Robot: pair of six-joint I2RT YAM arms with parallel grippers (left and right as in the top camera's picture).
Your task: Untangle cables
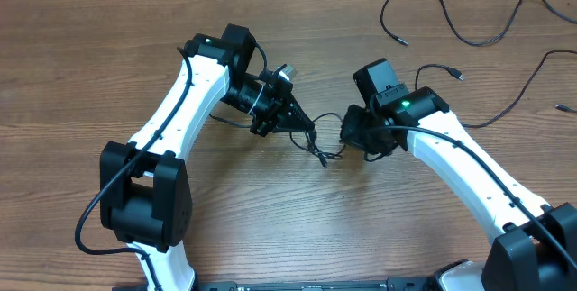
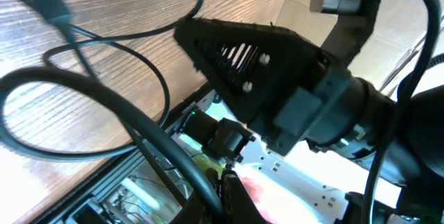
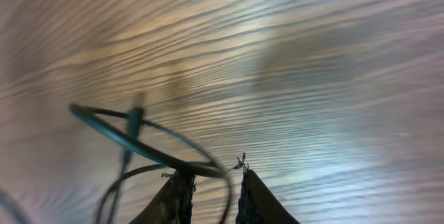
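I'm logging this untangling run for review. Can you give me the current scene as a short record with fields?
surface: wooden table
cable tangle: small knot of thin black cord hanging in the air from the left gripper, between the two grippers
left gripper: shut, apparently pinching one end of the cable tangle
right gripper: fingers slightly apart, a cord strand running through the gap
loose cables: laid out singly over the far right of the table
task status: knot not yet undone
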